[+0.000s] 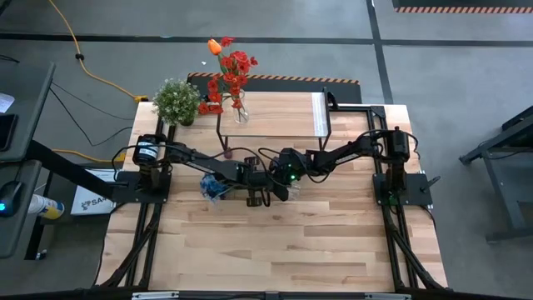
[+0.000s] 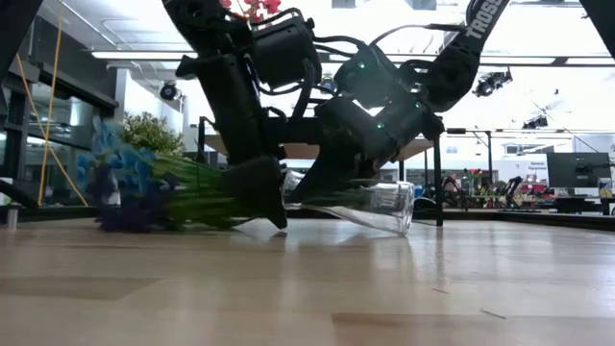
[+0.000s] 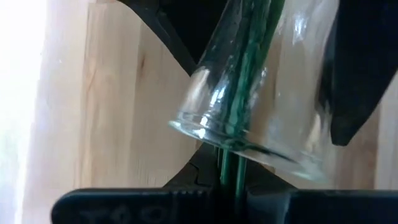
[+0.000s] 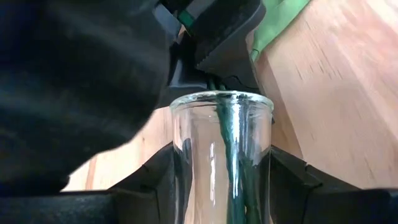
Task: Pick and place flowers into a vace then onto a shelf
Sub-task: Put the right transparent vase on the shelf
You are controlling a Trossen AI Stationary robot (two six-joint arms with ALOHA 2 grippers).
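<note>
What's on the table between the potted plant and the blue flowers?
Nothing: from potted plant to blue flowers, only bare table under the left arm, in the high view.

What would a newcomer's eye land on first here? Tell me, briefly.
At mid-table the two dark arms meet: the right gripper holds a clear glass vase tipped on its side, and the left gripper, shut on green stems, feeds in a blue-and-purple flower bunch. Behind, red and orange flowers stand in a second glass vase on the wood-topped shelf.

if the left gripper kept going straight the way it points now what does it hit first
Probably the table top: the glass vase's mouth sits beside the left gripper, which is shut on green stems already running inside it.
</note>
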